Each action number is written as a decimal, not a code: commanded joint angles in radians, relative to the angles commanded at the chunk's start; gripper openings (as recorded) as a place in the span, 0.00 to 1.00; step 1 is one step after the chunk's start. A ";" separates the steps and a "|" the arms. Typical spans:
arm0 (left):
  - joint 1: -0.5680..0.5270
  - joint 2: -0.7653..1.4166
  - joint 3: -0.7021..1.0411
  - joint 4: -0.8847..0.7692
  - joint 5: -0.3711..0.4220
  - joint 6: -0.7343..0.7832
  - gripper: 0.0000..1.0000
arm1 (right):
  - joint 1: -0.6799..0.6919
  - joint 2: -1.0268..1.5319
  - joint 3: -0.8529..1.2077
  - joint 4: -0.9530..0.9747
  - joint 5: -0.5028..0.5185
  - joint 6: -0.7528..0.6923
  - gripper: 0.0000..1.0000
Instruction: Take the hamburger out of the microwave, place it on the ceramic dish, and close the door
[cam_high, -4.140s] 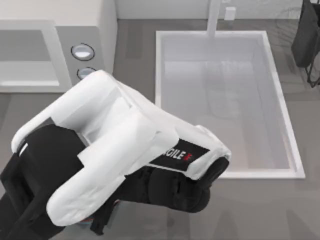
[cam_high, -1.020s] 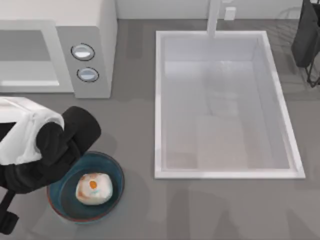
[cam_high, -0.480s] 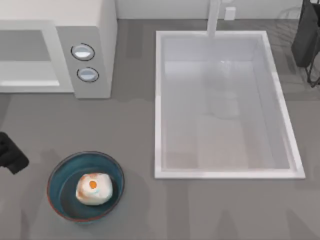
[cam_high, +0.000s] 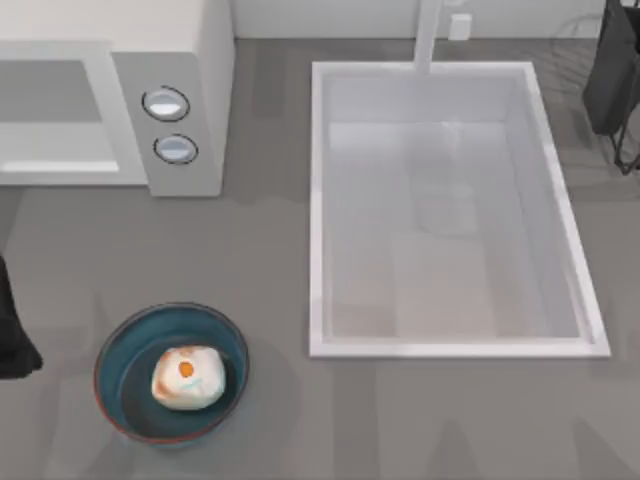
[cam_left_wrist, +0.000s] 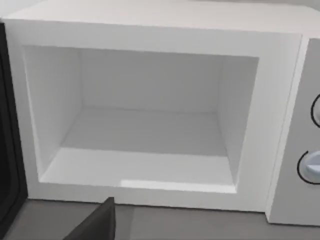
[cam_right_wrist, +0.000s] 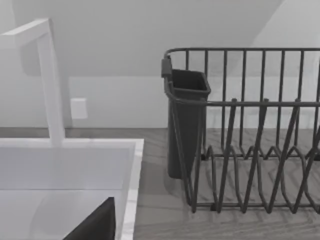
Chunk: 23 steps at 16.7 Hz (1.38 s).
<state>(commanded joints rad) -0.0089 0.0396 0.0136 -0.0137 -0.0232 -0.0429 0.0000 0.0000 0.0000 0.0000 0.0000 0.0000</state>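
The hamburger (cam_high: 187, 378) lies inside the blue ceramic dish (cam_high: 112, 345) at the front left of the table. Behind it stands the microwave (cam_high: 190, 60) with its two knobs (cam_high: 166, 103). In the left wrist view the microwave (cam_left_wrist: 150, 35) has an empty cavity. The door (cam_left_wrist: 9, 150) stands swung open as a dark panel beside that cavity. A black part of my left arm (cam_high: 10, 340) shows at the table's left edge, left of the dish and apart from it. A dark bit of my left gripper (cam_left_wrist: 97, 225) faces the cavity. My right gripper (cam_right_wrist: 97, 225) is parked out of the top view.
A white rectangular sink (cam_high: 316, 200) with a faucet (cam_high: 428, 35) takes up the middle and right of the table. A dark wire dish rack (cam_right_wrist: 250, 150) with a utensil cup (cam_right_wrist: 186, 120) stands at the back right. Bare grey counter lies between the dish and the sink.
My left arm has pulled away to the left, from over the dish to the table's left edge. The hamburger stays still in the dish.
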 joint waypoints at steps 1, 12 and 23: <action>0.005 -0.023 -0.008 0.008 0.013 0.025 1.00 | 0.000 0.000 0.000 0.000 0.000 0.000 1.00; 0.009 -0.040 -0.014 0.014 0.023 0.043 0.62 | 0.000 0.000 0.000 0.000 0.000 0.000 1.00; 0.009 -0.040 -0.014 0.014 0.023 0.043 0.00 | 0.000 0.000 0.000 0.000 0.000 0.000 1.00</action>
<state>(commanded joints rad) 0.0000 0.0000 0.0000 0.0000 -0.0001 0.0000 0.0000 0.0000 0.0000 0.0000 0.0000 0.0000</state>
